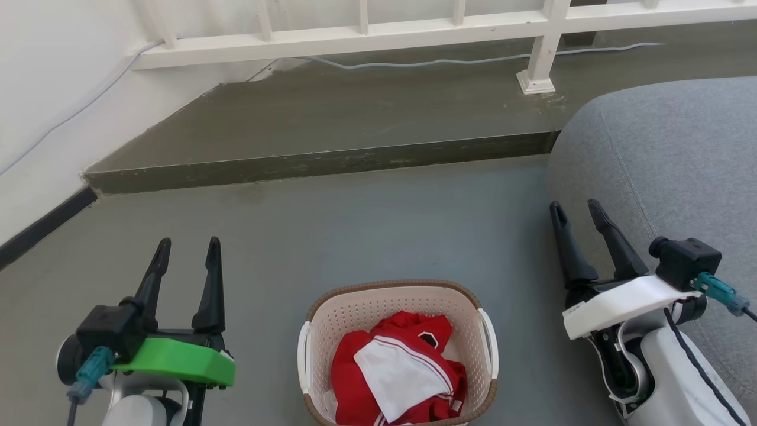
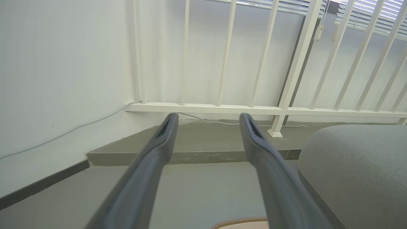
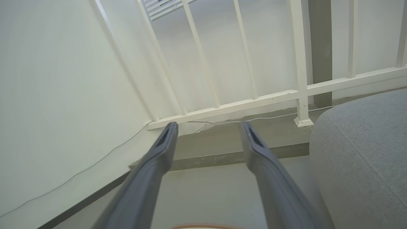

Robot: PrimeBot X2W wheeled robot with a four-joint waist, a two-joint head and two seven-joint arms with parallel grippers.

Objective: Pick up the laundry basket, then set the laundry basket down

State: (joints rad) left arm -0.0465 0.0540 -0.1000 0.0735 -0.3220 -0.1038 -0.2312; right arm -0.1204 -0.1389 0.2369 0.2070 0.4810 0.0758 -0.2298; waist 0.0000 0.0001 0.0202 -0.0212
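Both grippers are empty, their fingers spread well apart: the left gripper [image 1: 189, 241] is at the near left and the right gripper [image 1: 573, 205] at the near right, dark fingers pointing to the far side. The laundry basket [image 1: 384, 307] stands upright on the grey floor [image 1: 355, 225] between them, about midway, touching neither and nearer than their fingertips, with one white side handle facing each gripper. Red and white clothes [image 1: 396, 367] lie crumpled inside it. From the left wrist, the left gripper [image 2: 208, 117] points over the floor and the brown rim of the basket [image 2: 241, 221] peeks in at the bottom edge between its fingers; from the right wrist, the right gripper [image 3: 209, 124] has that rim [image 3: 206, 226] low between its fingers too. A grey cushion [image 1: 662, 154] lies just to the right of the right gripper, and a low step [image 1: 331, 160] and white railing [image 1: 355, 35] stand at the far side
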